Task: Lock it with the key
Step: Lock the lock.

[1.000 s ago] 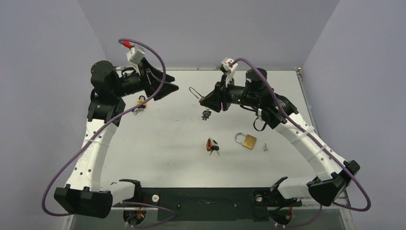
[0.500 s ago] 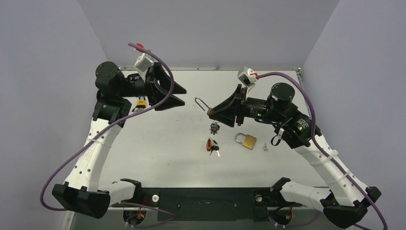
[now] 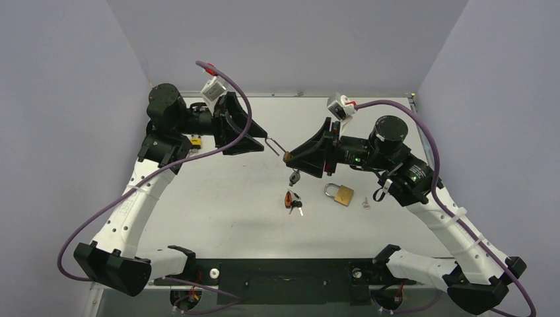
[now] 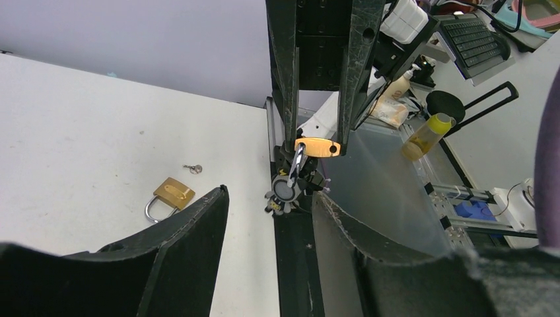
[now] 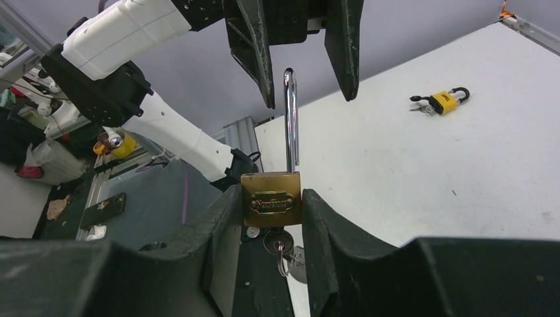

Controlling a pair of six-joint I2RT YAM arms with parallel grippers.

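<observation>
**Risking a skewed push on the open shackle**

I am judging the biggest danger to be the whole padlock (image 5: 271, 199) twisting or sliding out of my right gripper (image 3: 290, 157). That would be coming from my left gripper (image 5: 309, 99) pressing the steel loop off its axis, since only the two narrow sides of the brass body are being pinched. A lesser risk is the free leg of the shackle (image 5: 288, 119) missing its hole and jamming on the top of the body. The right wrist view is showing the loop edge-on, so I cannot tell whether that leg is sitting over its hole. The smallest worry is the key (image 5: 278, 244) working loose, or its ring catching on a finger, if the body is getting jolted.

My right jaws are clamping the brass body between them, holding it in the air above the table (image 5: 462, 165), clear of the surface. The shackle is standing raised out of the body and pointing straight at my left gripper. My left jaws are standing apart and holding nothing. The tip of the loop is lying in the gap between them, apparently touching neither finger. The key is sitting in the keyhole on the body's far end, hanging below my right fingers and well away from my left jaws
</observation>
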